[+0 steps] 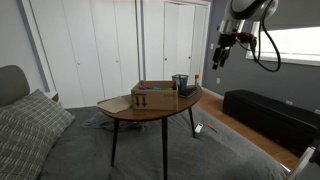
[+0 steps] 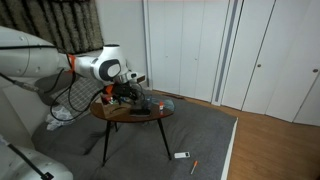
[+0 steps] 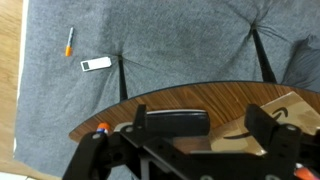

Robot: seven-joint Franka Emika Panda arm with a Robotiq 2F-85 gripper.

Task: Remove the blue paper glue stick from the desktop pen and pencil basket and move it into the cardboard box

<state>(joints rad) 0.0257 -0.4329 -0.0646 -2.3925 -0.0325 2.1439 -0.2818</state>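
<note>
Black gripper up close, fingers apart, above one wooden table: one cardboard box, one flat black case at its nine o'clock.

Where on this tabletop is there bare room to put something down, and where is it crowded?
There is room on a flat tan sheet at the end of the table beside the cardboard box, away from the pen basket, plus a thin strip along the near rim. The basket end is crowded: basket and box stand close together.

soft daylight from a bright, blown-out window — all views low-resolution, wrist foreground seemingly blurred.
</note>
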